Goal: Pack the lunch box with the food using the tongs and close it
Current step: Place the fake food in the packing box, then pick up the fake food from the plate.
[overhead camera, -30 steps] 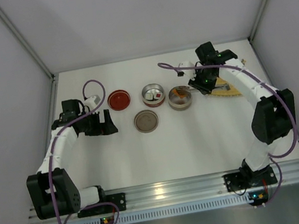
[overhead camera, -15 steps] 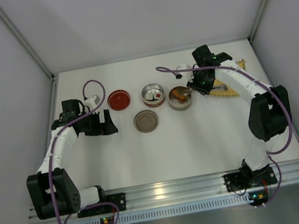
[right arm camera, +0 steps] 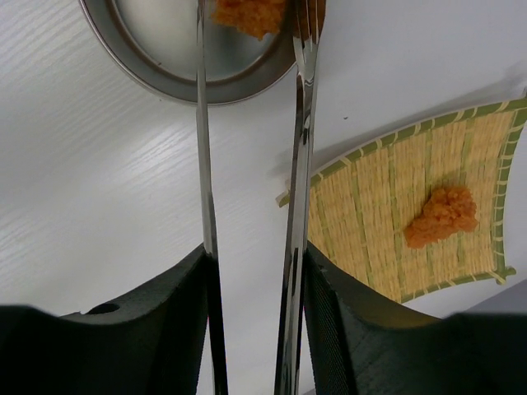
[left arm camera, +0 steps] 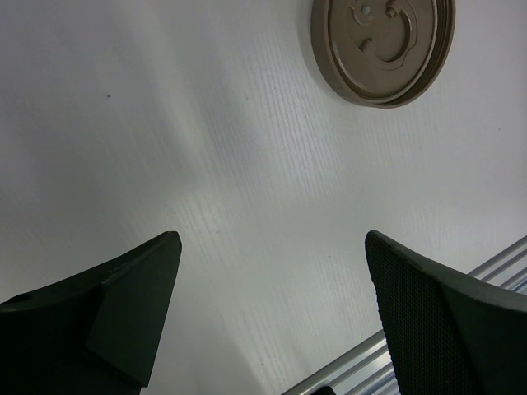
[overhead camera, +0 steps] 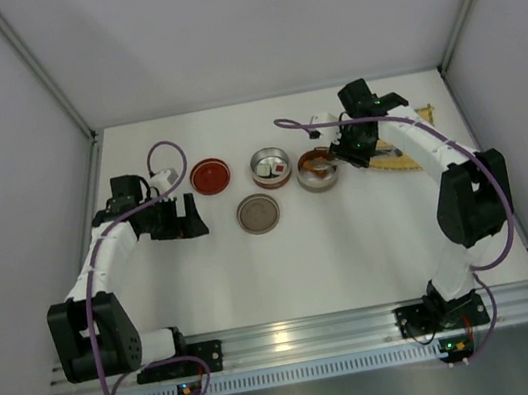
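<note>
My right gripper (right arm camera: 255,251) loosely holds the silver tongs (right arm camera: 300,148), whose two thin arms stand apart and reach over the rim of a round steel lunch box tin (right arm camera: 177,89). An orange food piece (right arm camera: 251,15) lies in that tin between the tong tips. Another orange piece (right arm camera: 442,216) rests on the yellow woven mat (right arm camera: 370,206). From above, this tin (overhead camera: 319,180) stands beside a second tin (overhead camera: 270,167) that holds small white, dark and red pieces. My left gripper (left arm camera: 272,247) hangs open over bare table, nothing between its fingers.
A red lid (overhead camera: 210,176) lies left of the tins, and a brown lid (overhead camera: 258,213) lies in front of them, also seen in the left wrist view as the brown lid (left arm camera: 383,45). The mat (overhead camera: 397,157) is at the back right near the enclosure wall.
The right arm has shifted a little to the left toward the tin with the orange food, and the tongs' arms have spread wider. The left arm has not moved.
</note>
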You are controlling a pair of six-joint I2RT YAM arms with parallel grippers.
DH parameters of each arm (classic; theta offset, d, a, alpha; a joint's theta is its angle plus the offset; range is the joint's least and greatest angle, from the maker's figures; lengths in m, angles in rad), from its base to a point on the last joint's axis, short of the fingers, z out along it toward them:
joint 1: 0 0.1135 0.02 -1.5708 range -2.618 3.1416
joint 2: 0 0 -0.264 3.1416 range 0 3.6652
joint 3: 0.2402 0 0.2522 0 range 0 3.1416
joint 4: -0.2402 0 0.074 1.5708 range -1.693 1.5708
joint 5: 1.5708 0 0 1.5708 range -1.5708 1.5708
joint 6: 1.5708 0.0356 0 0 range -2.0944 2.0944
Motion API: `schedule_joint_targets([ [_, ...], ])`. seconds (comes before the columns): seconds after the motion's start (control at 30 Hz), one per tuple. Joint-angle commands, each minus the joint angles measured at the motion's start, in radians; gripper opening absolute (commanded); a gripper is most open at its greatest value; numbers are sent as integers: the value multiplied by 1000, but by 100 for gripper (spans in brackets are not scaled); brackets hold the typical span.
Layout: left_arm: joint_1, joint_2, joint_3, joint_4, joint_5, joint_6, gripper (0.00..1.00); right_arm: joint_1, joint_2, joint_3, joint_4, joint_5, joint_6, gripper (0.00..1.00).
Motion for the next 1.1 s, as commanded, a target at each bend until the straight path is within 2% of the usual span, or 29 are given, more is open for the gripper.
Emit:
schedule_joint_targets([
  [0.0, 5, 5, 22, 10, 24, 14, 98, 21, -4, 12, 62, 20, -18, 45],
  [0.37, 7, -6, 21, 9, 24, 16, 98, 31, -58, 24, 51, 2, -12, 45],
  [0.6, 5, -10, 19, 9, 17, 14, 98, 26, -157, 65, 21, -37, 8, 43],
  [0.77, 7, -13, 19, 6, 14, 14, 98, 9, -238, 33, 47, -32, 11, 42],
  [0.87, 5, -20, 21, 6, 11, 16, 98, -46, -252, 19, 53, -33, 11, 42],
  [1.07, 7, -18, 21, 4, 11, 17, 98, -271, -184, 84, 5, -104, 17, 42],
])
